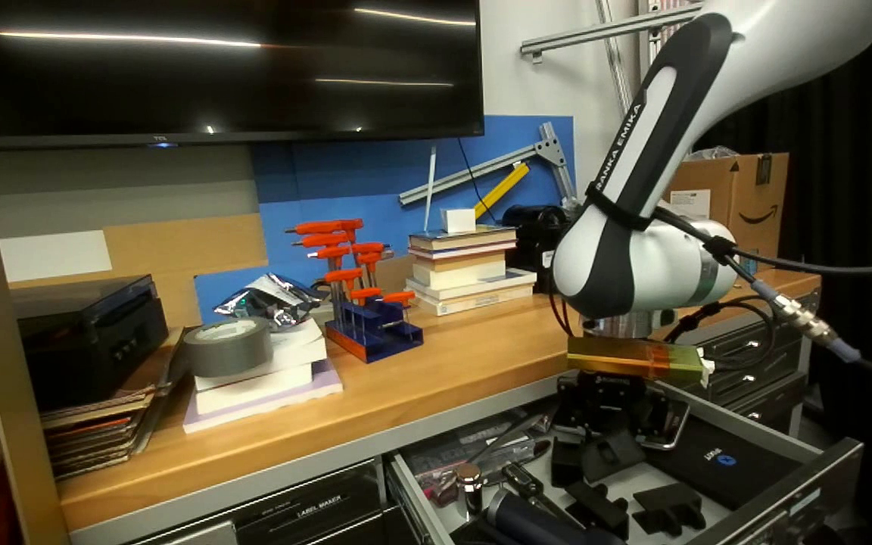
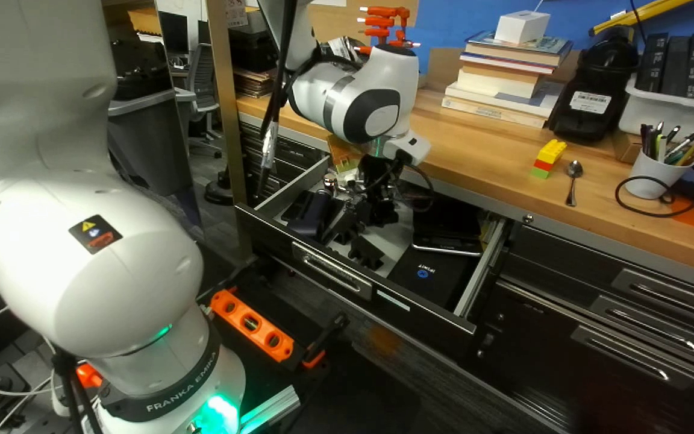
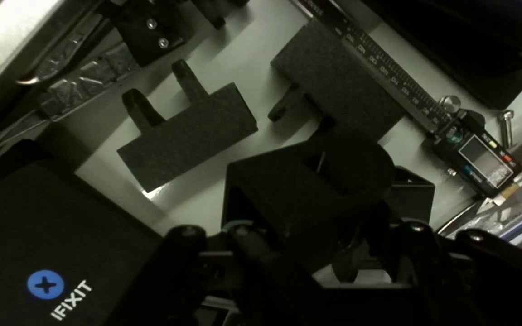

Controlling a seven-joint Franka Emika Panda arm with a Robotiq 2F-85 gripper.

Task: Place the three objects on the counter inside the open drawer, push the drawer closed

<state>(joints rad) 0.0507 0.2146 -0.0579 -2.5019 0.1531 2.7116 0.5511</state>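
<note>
The drawer (image 1: 822,484) is pulled open under the wooden counter (image 1: 481,356); its dark front also shows in an exterior view (image 2: 281,238). My gripper (image 1: 608,437) points down into the drawer. In the wrist view its fingers appear closed on a black blocky piece (image 3: 297,181), tilted and just above the drawer floor; whether it touches the floor cannot be told. A small stack of toy bricks (image 2: 548,158), yellow over red and green, stands on the counter. A metal spoon (image 2: 573,175) lies beside it.
The drawer holds black bracket pieces (image 3: 188,136), a digital caliper (image 3: 483,158), a black case marked IFIXIT (image 3: 39,253) and a dark cylinder (image 1: 527,518). On the counter are stacked books (image 1: 466,280), a hex-key stand (image 1: 375,329) and a pen cup (image 2: 654,181).
</note>
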